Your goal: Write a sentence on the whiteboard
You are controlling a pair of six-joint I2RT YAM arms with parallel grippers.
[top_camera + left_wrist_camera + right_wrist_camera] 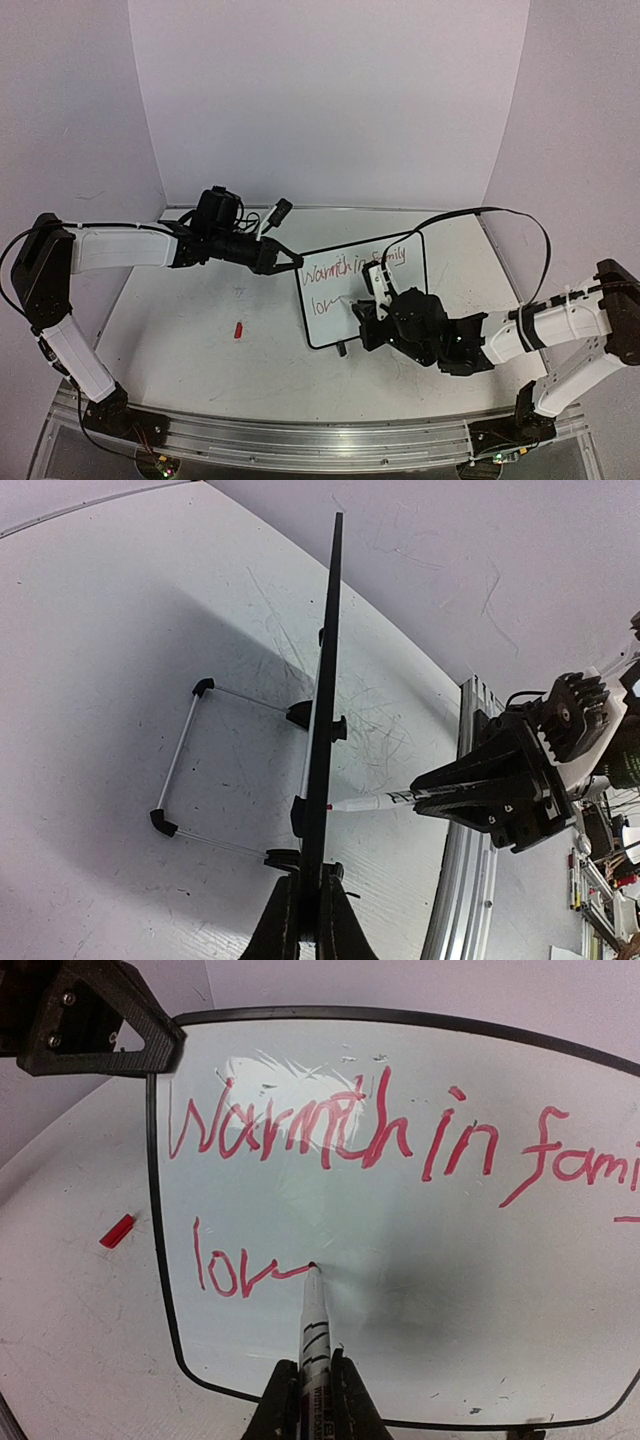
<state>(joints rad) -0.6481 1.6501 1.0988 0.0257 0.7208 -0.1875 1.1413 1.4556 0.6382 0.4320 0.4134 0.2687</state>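
Note:
The whiteboard (pixel 408 272) stands tilted up on the table, edge-on in the left wrist view (pixel 327 660). My left gripper (pixel 291 262) is shut on its upper left edge, jaws pinching the black frame (pixel 308 920). The sentence (pixel 330 1130) in red reads "Warmth in fami…" on top, with "lov" (pixel 235 1270) below and a stroke running right. My right gripper (pixel 315 1405) is shut on a white marker (pixel 315 1325). The marker's red tip touches the board at the end of that stroke. The left wrist view shows the marker (pixel 385 800) meeting the board's face.
A red marker cap (pixel 238 329) lies on the table left of the board, also in the right wrist view (pixel 116 1230). The board's wire stand (pixel 180 770) props it from behind. An aluminium rail (pixel 455 880) runs along the near table edge.

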